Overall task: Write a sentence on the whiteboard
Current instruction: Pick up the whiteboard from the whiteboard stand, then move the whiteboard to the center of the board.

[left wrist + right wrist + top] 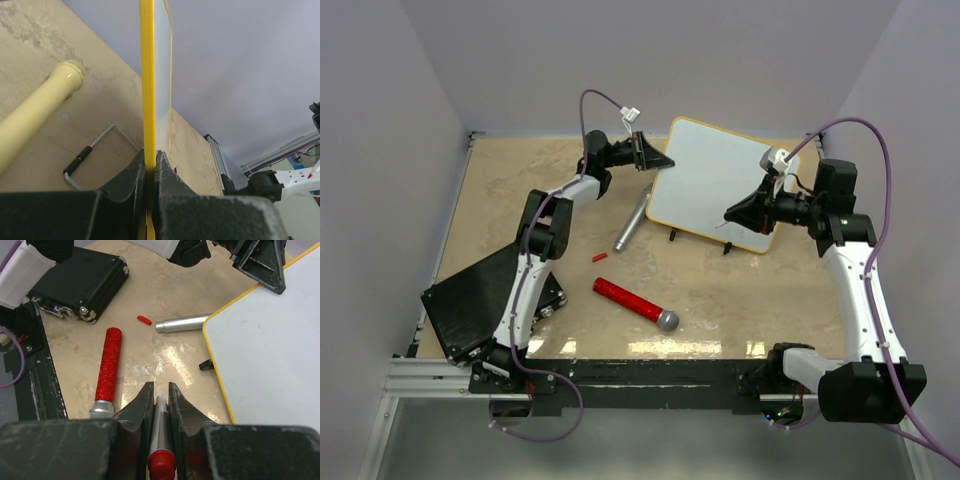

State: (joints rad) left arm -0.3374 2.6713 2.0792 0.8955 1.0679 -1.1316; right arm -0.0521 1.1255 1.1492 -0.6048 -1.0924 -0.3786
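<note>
The whiteboard [715, 170] stands tilted at the back of the table on black wire feet [90, 150], its face plain white; the sentence is not in view. My left gripper [658, 160] is shut on the board's left frame edge [147, 75], with both jaws pressed against the yellow-looking rim [150, 155]. My right gripper [732, 213] hovers at the board's lower right part and is shut on a grey marker [161, 412] with a red end. In the right wrist view the marker's tip points at the table, just left of the whiteboard [270, 340].
A small red cap [144, 319] and a silver tube [632, 222] lie left of the board. A red glitter microphone [635, 303] lies in front. A black flat box [470, 300] sits at the near left, beside the left arm's base.
</note>
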